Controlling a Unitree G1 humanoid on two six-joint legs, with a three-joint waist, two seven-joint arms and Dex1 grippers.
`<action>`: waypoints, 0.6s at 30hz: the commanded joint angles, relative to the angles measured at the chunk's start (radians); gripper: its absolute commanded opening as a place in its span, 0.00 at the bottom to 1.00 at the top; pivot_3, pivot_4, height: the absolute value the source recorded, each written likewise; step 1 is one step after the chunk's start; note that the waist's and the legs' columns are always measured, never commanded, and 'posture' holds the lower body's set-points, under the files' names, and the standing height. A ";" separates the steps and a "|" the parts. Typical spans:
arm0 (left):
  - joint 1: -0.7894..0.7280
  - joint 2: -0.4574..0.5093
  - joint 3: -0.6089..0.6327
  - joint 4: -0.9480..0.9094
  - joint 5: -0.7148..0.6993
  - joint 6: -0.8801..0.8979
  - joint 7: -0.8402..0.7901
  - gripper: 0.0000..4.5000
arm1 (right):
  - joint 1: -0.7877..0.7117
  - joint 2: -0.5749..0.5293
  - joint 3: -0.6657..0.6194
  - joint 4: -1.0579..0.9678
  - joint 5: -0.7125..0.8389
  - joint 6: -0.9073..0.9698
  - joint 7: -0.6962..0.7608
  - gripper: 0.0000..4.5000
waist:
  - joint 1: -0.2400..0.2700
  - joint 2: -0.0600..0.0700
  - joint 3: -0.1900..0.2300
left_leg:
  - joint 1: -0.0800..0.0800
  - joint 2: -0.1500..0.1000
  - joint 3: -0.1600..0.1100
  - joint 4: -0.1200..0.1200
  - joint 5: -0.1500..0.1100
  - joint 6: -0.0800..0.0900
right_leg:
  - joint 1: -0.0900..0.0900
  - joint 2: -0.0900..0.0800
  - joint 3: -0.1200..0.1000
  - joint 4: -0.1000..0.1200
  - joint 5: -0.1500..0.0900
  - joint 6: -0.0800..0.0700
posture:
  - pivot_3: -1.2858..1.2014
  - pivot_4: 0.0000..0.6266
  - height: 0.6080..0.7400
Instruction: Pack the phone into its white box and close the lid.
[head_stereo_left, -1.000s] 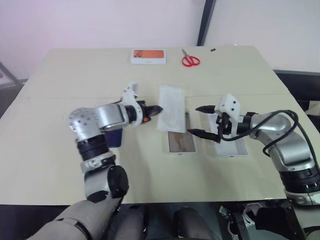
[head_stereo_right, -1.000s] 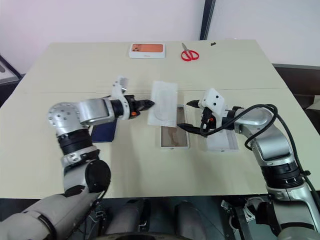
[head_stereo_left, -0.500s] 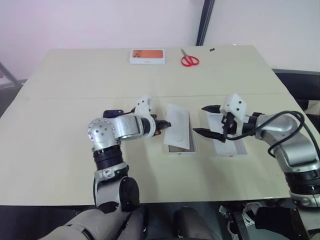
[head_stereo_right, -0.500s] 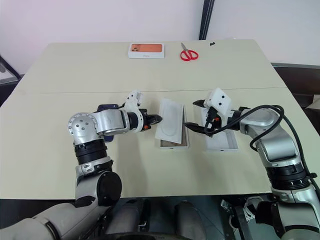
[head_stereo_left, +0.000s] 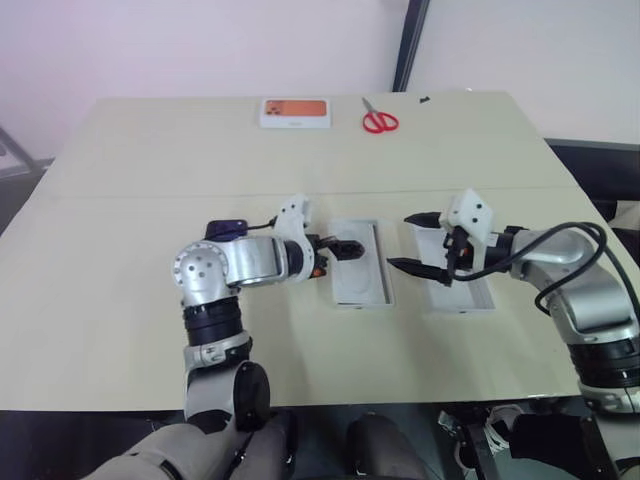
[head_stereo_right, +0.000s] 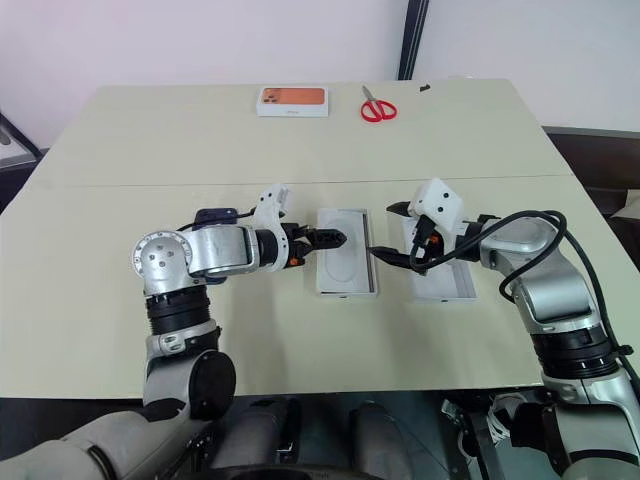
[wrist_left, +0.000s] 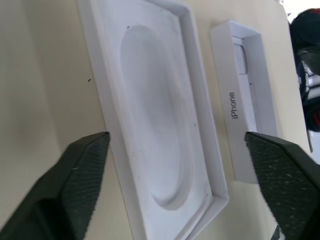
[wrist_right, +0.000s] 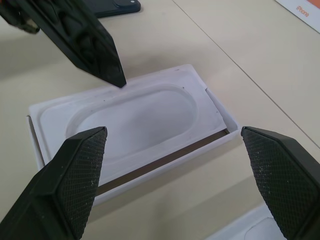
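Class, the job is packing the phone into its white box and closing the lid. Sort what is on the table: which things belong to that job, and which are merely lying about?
Job:
phone
white box
insert lying in it
lid

Lying about:
scissors
orange-pictured box

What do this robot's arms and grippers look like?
Both arms are silver-grey metal with black joint sections. The left gripper and right gripper each have two black textured fingers, a white angular wrist housing and small orange accents. Black cables loop along the right arm.
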 joint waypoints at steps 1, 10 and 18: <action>-0.039 0.100 0.003 -0.062 -0.030 0.005 -0.090 0.99 | -0.019 -0.030 -0.008 -0.016 -0.015 -0.011 0.008 1.00 | -0.001 0.000 0.000 | 0.000 0.000 0.000 0.000 0.000 0.000 | 0.000 0.000 0.000 0.000 0.000 0.000 | 0.52 0.24 1.00; 0.099 0.630 -0.320 -0.282 0.345 -0.471 -0.704 1.00 | -0.088 0.016 0.126 -0.017 -0.089 0.094 -0.029 0.48 | -0.009 0.002 -0.001 | 0.001 0.000 0.001 -0.003 0.001 -0.002 | -0.001 0.000 0.001 -0.001 0.000 0.000 | 0.52 0.24 1.00; 0.482 0.878 -0.365 -0.322 0.614 -0.994 -1.222 1.00 | -0.203 0.156 0.258 0.053 -0.214 0.184 -0.162 0.01 | -0.004 0.002 -0.001 | 0.000 0.000 0.000 -0.006 0.002 -0.003 | -0.003 0.000 0.001 -0.002 0.000 -0.001 | 0.52 0.24 1.00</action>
